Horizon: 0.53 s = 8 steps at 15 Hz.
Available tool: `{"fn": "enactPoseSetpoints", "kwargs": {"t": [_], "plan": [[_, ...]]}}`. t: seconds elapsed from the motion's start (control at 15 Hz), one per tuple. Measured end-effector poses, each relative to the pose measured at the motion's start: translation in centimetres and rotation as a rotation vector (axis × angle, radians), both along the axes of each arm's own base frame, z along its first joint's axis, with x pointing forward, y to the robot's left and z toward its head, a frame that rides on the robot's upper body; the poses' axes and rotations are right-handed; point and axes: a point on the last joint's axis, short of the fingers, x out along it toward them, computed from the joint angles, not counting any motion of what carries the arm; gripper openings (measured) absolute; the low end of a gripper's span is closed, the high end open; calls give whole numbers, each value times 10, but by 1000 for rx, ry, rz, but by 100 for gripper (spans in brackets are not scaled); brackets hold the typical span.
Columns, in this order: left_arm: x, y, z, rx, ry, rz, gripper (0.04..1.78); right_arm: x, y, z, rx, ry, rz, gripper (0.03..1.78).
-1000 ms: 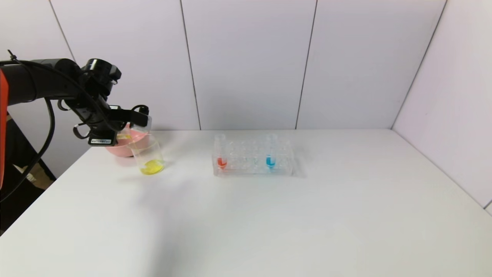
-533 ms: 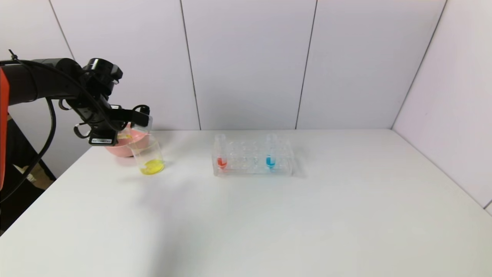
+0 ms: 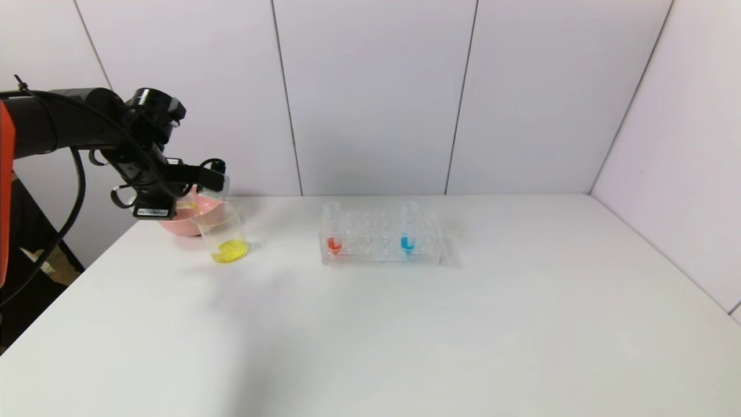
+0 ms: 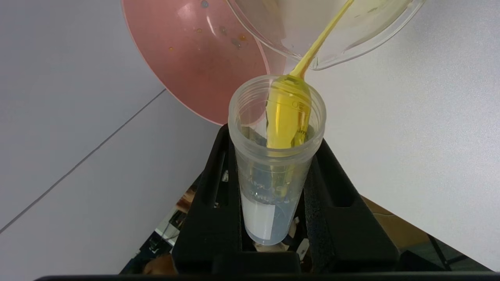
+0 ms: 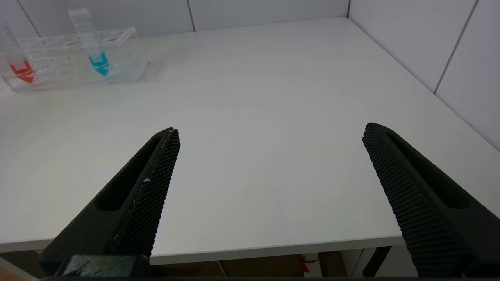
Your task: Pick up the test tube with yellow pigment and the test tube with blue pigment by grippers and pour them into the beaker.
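My left gripper [image 3: 211,179] is clamped tight on the yellow tube [image 4: 276,156], tipped over the beaker [image 3: 223,234] at the table's [image 3: 405,324] far left. A thin yellow stream runs from the tube's mouth into the beaker, where yellow liquid pools at the bottom. A pink bowl [image 3: 179,223] sits just behind the beaker. The blue tube [image 3: 408,229] stands upright in the clear rack [image 3: 379,237] mid-table, with a red tube [image 3: 332,229] at the rack's other end. My right gripper [image 5: 269,187] hangs near the table's front edge, jaws wide apart, holding nothing.
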Motion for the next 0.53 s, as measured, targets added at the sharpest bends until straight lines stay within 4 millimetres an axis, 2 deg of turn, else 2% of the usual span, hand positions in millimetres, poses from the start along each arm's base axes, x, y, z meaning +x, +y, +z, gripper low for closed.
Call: {"fn": "enactPoseSetpoints", "kwargs": {"t": [0.53], "plan": [[1, 0, -2, 7, 9, 9, 47, 0, 0, 0, 0, 0, 0, 171]]}}
